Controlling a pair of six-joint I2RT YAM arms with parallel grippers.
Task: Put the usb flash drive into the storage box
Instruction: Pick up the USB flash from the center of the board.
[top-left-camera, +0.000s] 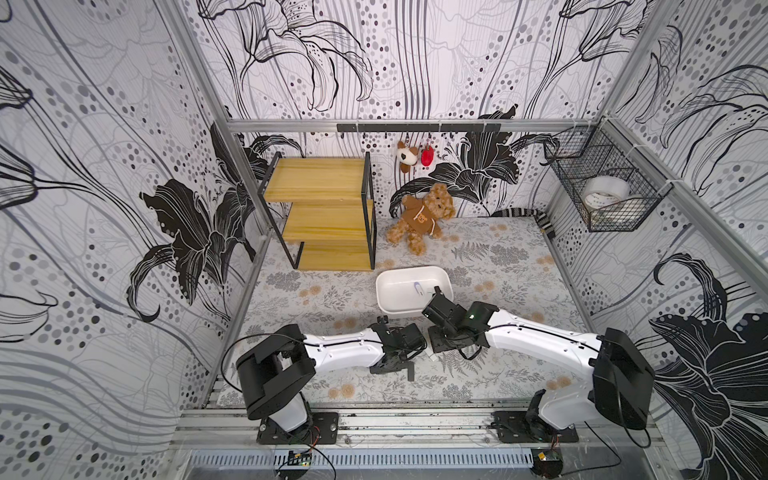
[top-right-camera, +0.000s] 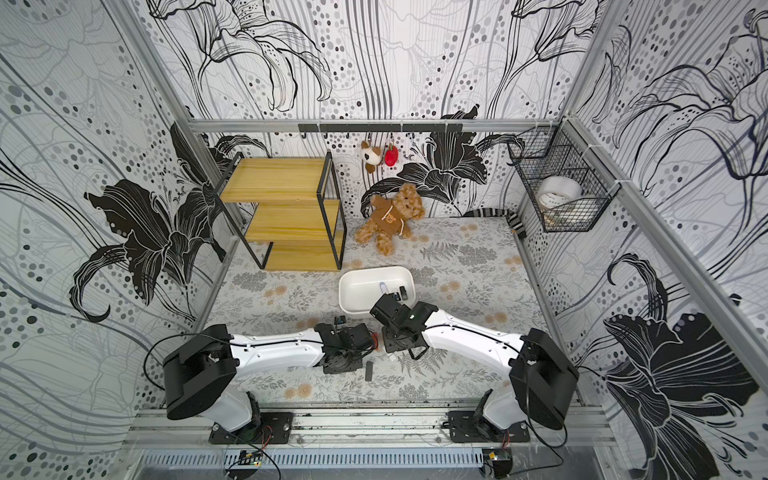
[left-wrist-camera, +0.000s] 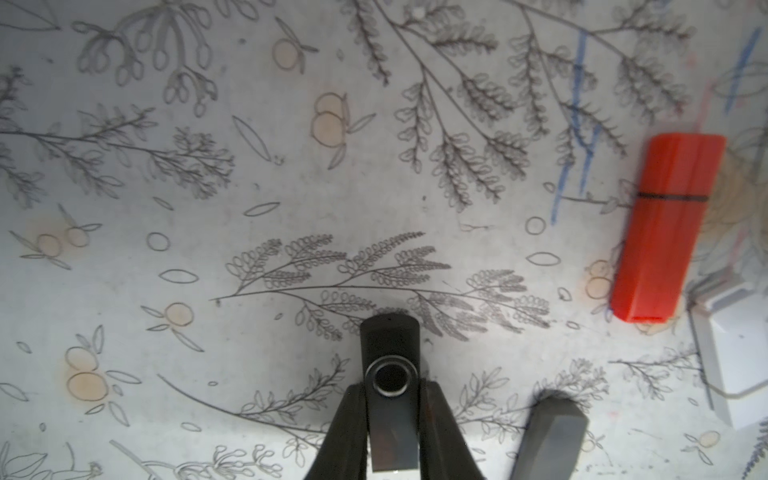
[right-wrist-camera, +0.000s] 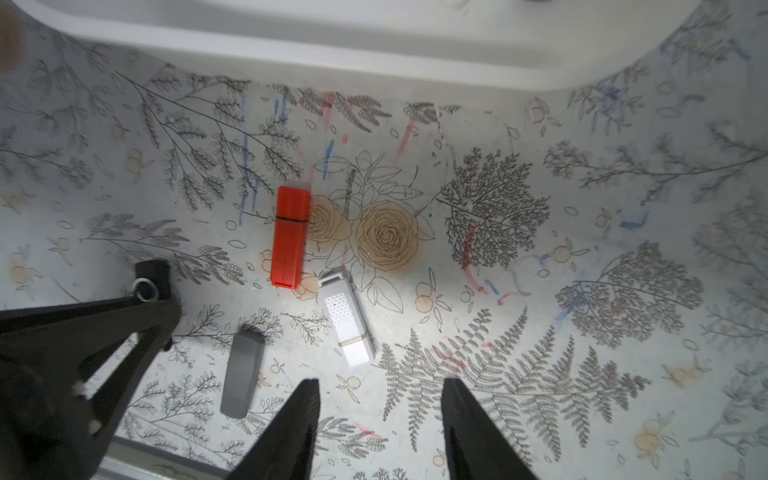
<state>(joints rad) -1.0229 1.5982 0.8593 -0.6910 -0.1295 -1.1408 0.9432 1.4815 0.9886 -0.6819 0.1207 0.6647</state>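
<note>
Gripping a black swivel USB flash drive (left-wrist-camera: 388, 336) by its long sides, the left gripper (left-wrist-camera: 390, 392) has its jaws closed on the drive low over the floral mat (left-wrist-camera: 208, 208), at the near side of the workspace. A grey drive (right-wrist-camera: 243, 374) lies on the mat just beside it. The right gripper (right-wrist-camera: 380, 386) hangs over the mat, jaws apart, nothing between them. Beyond its tips lie a white drive (right-wrist-camera: 347, 324) and a red drive (right-wrist-camera: 291, 237), just beside each other. Farther out sits the white storage box (top-left-camera: 390, 311), apart from the held drive; a small pale drive (top-left-camera: 417, 287) lies inside.
</note>
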